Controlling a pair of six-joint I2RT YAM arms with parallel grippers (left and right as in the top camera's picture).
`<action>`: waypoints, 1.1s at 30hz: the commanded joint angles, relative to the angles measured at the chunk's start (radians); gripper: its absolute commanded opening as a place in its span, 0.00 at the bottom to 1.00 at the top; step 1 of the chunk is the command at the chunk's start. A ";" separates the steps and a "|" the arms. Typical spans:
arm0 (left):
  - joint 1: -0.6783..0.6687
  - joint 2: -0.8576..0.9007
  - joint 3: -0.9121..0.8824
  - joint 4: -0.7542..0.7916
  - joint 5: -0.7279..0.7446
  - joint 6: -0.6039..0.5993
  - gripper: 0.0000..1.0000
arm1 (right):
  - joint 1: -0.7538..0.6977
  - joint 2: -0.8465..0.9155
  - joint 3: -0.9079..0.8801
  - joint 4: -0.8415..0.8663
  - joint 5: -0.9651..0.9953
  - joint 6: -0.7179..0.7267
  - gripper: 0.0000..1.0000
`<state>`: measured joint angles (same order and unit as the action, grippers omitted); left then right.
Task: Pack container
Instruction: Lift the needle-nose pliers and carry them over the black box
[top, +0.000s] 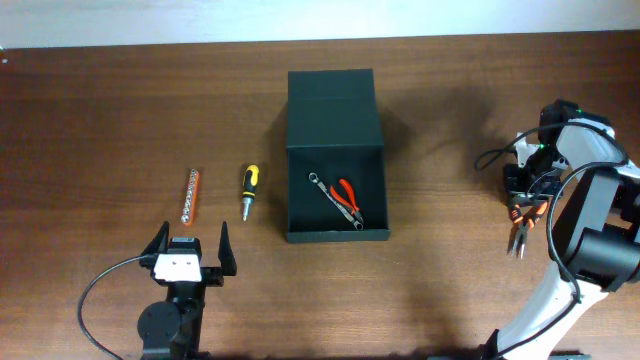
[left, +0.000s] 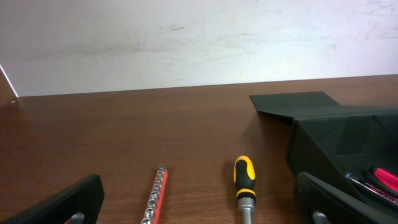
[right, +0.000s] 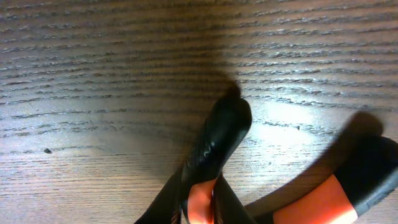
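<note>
The left pincer (top: 190, 250) is being held wide apart, with nothing between its fingers (left: 68, 202). The container (top: 337, 236), a dark matte box, is being seen ahead of that pincer and off to its right, well apart from it. Its flap lid (top: 332, 108) is being shown folded back on the side away from the pincer, leaving the box open. Inside, a small wrench (top: 322, 184) and red-handled pliers (top: 349, 196) are being shown on the floor, lying close together. Straight ahead of the left pincer, an orange socket rail (top: 193, 194) is being seen on the table (top: 100, 120). Just right of the rail, between it and the container, a yellow-and-black screwdriver (top: 250, 187) is being seen, tip toward the pincer. The right pincer (top: 523, 200) is being held pointing down at the table, with the container well apart from it on the side toward the left pincer. Orange-and-black pliers (top: 520, 228) are being seen right at it, their handles showing in the lower part of its wrist view. The right pincer is being closed on them.
</note>
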<state>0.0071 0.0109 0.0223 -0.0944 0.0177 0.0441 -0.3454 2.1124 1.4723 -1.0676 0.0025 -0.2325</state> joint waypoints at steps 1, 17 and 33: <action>0.004 -0.006 -0.007 0.000 -0.007 -0.009 0.99 | -0.001 0.027 -0.005 0.013 -0.017 0.005 0.13; 0.004 -0.006 -0.007 0.000 -0.007 -0.009 0.99 | -0.001 0.027 0.231 -0.133 -0.018 0.010 0.04; 0.004 -0.006 -0.007 0.000 -0.007 -0.009 0.99 | 0.219 0.027 0.682 -0.394 -0.076 0.015 0.04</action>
<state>0.0071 0.0109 0.0223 -0.0940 0.0177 0.0441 -0.2085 2.1464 2.0823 -1.4437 -0.0547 -0.2100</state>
